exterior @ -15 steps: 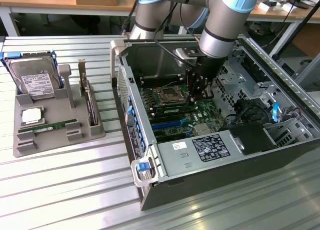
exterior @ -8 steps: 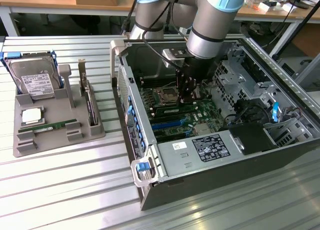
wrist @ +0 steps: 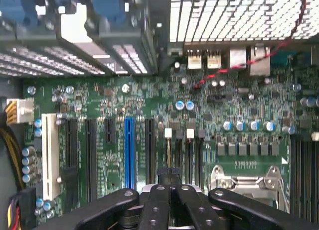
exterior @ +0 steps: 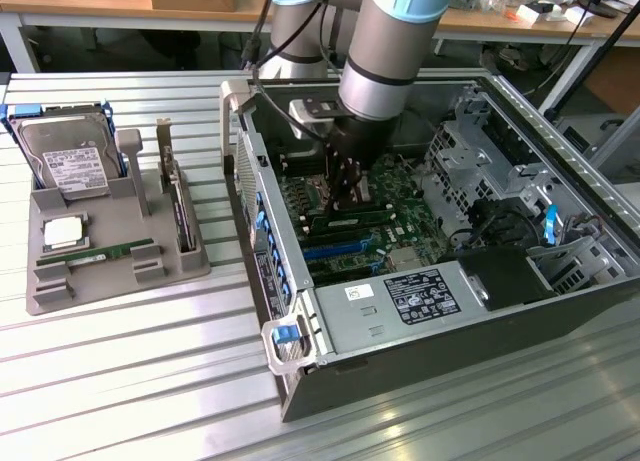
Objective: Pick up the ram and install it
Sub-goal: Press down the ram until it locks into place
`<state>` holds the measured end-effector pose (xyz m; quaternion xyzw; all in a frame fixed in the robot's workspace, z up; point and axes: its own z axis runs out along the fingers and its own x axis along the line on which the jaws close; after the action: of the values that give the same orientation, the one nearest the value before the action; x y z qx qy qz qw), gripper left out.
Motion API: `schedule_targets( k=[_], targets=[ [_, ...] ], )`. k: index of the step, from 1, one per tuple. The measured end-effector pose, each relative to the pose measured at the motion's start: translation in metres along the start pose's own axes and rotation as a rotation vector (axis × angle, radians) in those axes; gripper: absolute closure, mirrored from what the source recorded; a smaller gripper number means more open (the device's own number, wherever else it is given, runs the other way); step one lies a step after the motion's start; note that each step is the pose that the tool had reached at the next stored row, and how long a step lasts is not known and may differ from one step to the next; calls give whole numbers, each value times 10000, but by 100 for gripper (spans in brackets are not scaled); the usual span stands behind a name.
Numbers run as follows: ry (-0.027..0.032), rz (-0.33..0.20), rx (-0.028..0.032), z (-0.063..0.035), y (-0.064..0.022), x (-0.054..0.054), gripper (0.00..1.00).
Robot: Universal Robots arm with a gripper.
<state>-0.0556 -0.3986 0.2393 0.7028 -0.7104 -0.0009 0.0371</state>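
My gripper is down inside the open computer case, with its fingers shut and pointing at the motherboard. Just under its fingertips a ram, a long green stick, stands on edge in a memory slot; I cannot tell whether the tips touch it. In the wrist view the gripper is shut with nothing visible between the black fingers, and the stick shows as a thin strip just ahead of them. A second green ram stick lies in the grey holder at the exterior view's left.
The holder also carries a silver hard drive, an upright expansion card and a square chip. Inside the case are the power supply, drive cages, the CPU socket and black and blue card slots.
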Motion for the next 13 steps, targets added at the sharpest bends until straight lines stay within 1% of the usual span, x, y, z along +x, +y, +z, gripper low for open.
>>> schedule_targets(
  k=[7,13],
  targets=[
    [4,-17,-1,70,15,-2,89],
    [5,-48,2,98,13,-4,89]
  ],
)
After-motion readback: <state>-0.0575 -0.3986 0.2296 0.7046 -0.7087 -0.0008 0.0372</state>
